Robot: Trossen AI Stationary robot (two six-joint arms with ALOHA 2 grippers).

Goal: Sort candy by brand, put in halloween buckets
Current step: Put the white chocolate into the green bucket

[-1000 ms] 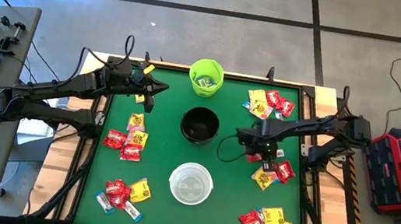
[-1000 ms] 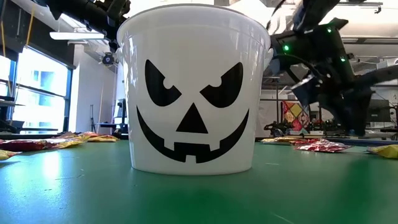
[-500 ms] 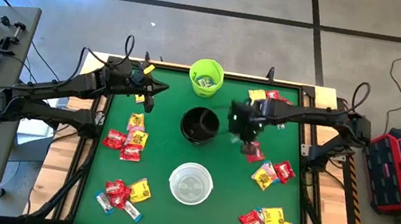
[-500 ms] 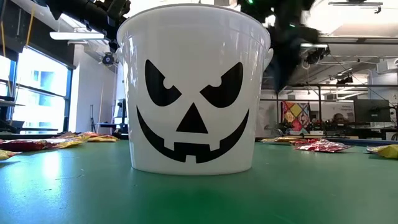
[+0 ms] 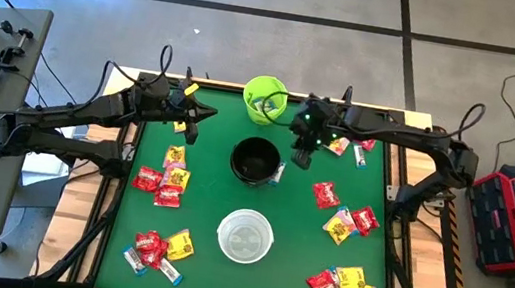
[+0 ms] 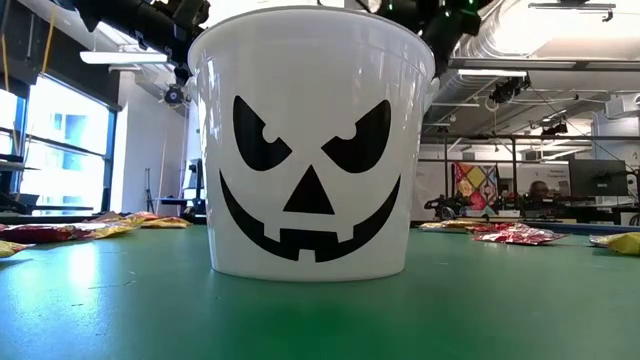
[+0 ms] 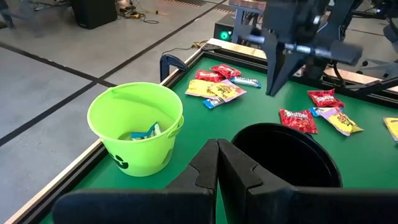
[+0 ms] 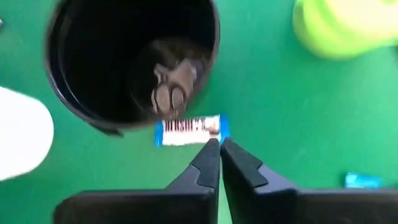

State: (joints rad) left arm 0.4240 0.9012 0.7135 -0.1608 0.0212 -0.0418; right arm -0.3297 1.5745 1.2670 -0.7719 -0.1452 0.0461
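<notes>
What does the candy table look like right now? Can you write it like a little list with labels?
Green bucket: back of the table, some candy inside
Black bucket: middle of the table
White bucket: nearest the front, pumpkin face on its side
Blue-white candy: lying on the mat right beside the black bucket
Right claw: shut, empty, between the green and black buckets
Left claw: shut, empty, near the table's left edge
Loose candy: red and yellow piles on both sides
</notes>
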